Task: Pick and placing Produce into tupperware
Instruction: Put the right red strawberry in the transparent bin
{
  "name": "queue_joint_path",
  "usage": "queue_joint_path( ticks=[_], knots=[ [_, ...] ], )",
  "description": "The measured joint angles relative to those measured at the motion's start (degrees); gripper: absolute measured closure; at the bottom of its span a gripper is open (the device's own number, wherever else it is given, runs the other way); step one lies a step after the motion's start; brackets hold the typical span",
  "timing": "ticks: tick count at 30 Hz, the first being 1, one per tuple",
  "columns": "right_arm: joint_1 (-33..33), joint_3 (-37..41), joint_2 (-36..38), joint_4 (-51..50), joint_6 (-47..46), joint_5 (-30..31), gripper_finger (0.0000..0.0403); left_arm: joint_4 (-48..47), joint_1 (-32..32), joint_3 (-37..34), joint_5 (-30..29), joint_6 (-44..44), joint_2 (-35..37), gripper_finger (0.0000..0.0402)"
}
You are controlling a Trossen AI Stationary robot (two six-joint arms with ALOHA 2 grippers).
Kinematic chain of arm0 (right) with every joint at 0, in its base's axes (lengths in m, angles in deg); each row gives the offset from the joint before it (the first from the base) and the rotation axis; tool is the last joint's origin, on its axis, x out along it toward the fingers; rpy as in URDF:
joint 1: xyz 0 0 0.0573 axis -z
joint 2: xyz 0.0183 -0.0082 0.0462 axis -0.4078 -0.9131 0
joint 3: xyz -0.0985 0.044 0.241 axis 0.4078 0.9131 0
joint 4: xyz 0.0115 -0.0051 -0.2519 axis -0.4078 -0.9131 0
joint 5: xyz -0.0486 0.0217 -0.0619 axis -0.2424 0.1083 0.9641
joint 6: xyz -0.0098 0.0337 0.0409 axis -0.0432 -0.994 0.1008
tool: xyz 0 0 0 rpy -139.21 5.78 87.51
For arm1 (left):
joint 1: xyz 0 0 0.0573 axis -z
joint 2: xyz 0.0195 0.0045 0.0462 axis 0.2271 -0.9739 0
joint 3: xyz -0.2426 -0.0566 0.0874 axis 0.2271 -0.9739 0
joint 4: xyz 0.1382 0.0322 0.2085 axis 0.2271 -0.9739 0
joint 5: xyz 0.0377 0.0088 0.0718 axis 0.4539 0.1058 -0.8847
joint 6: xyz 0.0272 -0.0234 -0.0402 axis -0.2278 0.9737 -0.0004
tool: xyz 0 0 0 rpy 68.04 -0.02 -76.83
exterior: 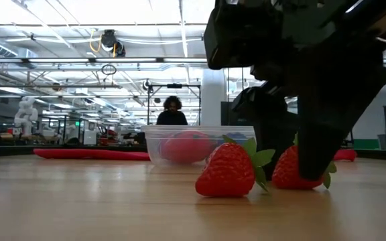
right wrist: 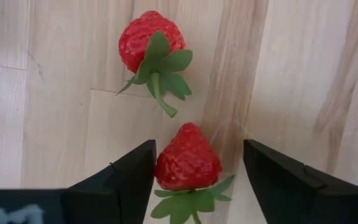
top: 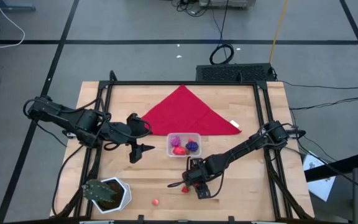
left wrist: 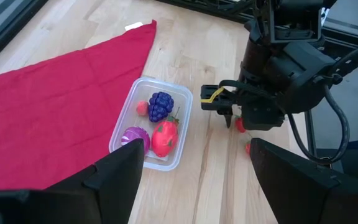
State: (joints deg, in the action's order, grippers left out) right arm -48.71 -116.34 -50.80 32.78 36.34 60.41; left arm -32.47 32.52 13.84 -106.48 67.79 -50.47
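Red strawberry (right wrist: 187,157) between right gripper's (right wrist: 194,163) parted fingers (right wrist: 127,177), one side touching.

From floor level the right gripper (exterior: 313,161) blocks much of the strawberry (exterior: 293,169) it stands over; only the fruit's left side and a bit of leaf show, so I can't tell whether the fingers touch it. Behind the second strawberry (exterior: 228,171), the tupperware (exterior: 154,144) shows a round reddish fruit and a bit of blue through its wall. From overhead, the small red thing (top: 156,201) near the table's front edge is too tiny to name. The plant pot (top: 122,194) hides the table's front left corner. The red cloth (left wrist: 42,106) runs off the left wrist picture's edge.
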Motion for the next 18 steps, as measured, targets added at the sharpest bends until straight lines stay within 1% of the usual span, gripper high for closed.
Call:
queue_joint_path(
  ticks=[7, 18],
  knots=[
    [0.02, 0.0, -0.04, 0.0, 0.03, 0.02, 0.0208, 0.0, 0.0, 0.0, 0.0, 0.0, 0.0, 0.0105],
    [0.0, 0.0, -0.04, -0.2, 0.21, -0.38, 0.0252, -0.01, -0.01, 0.0, 0.02, -0.01, 0.0, 0.0105]
  ],
)
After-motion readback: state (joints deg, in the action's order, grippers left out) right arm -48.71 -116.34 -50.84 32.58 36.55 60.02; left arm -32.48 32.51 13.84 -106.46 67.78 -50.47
